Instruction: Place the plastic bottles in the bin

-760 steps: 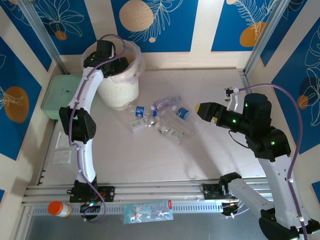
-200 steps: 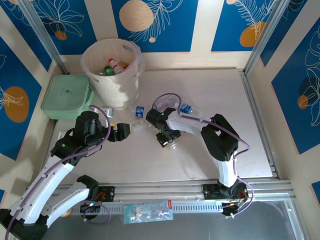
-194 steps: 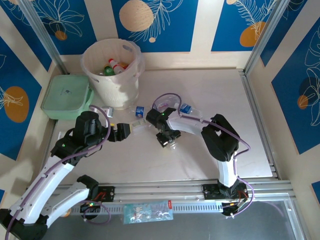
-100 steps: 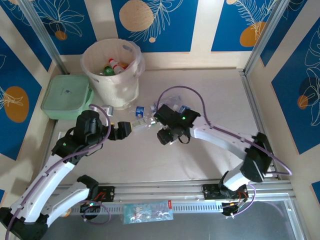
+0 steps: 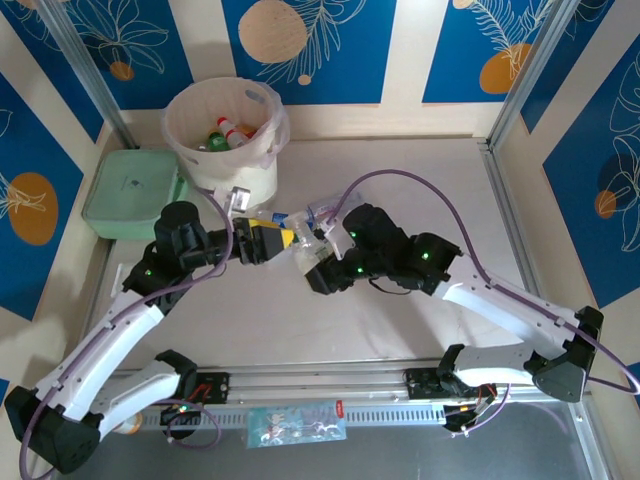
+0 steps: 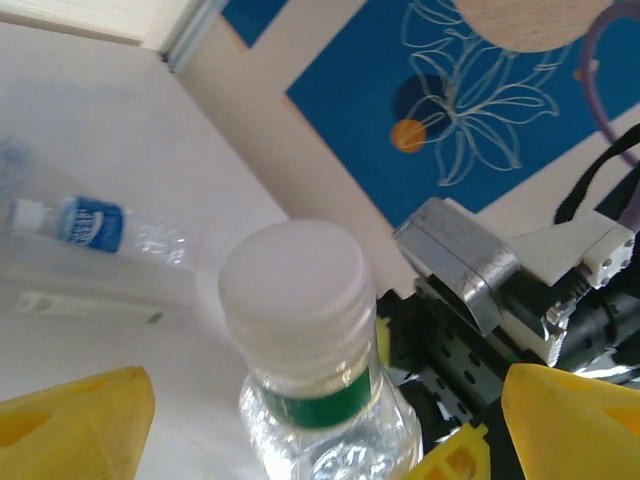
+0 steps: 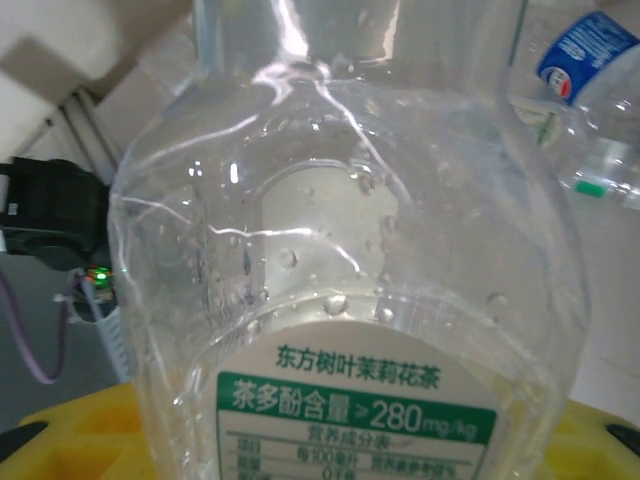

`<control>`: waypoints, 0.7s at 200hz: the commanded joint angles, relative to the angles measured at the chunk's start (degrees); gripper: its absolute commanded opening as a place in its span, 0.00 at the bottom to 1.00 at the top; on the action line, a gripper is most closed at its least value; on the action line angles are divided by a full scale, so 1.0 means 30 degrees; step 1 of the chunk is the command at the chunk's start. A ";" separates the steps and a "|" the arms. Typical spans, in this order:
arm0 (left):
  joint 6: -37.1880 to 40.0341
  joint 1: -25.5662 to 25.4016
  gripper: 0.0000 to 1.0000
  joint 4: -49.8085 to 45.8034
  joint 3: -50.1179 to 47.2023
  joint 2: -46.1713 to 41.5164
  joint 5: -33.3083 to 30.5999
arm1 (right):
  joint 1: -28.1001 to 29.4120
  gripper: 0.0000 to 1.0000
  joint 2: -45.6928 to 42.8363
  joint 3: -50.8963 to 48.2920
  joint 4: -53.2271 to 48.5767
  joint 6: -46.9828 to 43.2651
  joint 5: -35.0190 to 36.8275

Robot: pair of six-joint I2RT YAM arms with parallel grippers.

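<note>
Walls of blue flower-print panels (image 5: 330,50) around pale counter (image 5: 420,180). At far left, round cream plastic bin (image 5: 240,180), already holding a few mixed-colour items (image 5: 222,135). Near the middle, right hand (image 5: 320,272) clamped on clear white-capped bottle (image 5: 306,248), cap poking between spread yellow fingers of left hand (image 5: 285,238). Probably a handover. Two or three blue-labelled clear bottles (image 5: 332,208) left lying just beyond.
</note>
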 commanded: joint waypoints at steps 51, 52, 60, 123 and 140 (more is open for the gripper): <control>-0.1783 -0.0564 0.78 0.3487 0.0714 0.1473 0.1865 | 0.0166 0.52 -0.1626 -0.0964 0.1662 -0.0066 -0.2435; -0.1795 -0.0569 0.78 0.3534 0.0714 0.1484 0.1884 | 0.0166 0.52 -0.1630 -0.0972 0.1671 -0.0064 -0.2408; -0.1793 -0.0746 0.75 0.3763 0.0769 0.1632 0.2017 | 0.0166 0.52 -0.1634 -0.1023 0.1678 -0.0058 -0.2228; -0.0248 -0.1859 0.51 0.2705 0.1408 0.2111 0.1570 | -0.0139 0.50 -0.1835 -0.1328 0.1766 0.0142 -0.1837; 0.0133 -0.1943 0.46 0.2305 0.1592 0.2111 0.1350 | -0.0200 0.50 -0.1822 -0.1389 0.1771 0.0152 -0.2001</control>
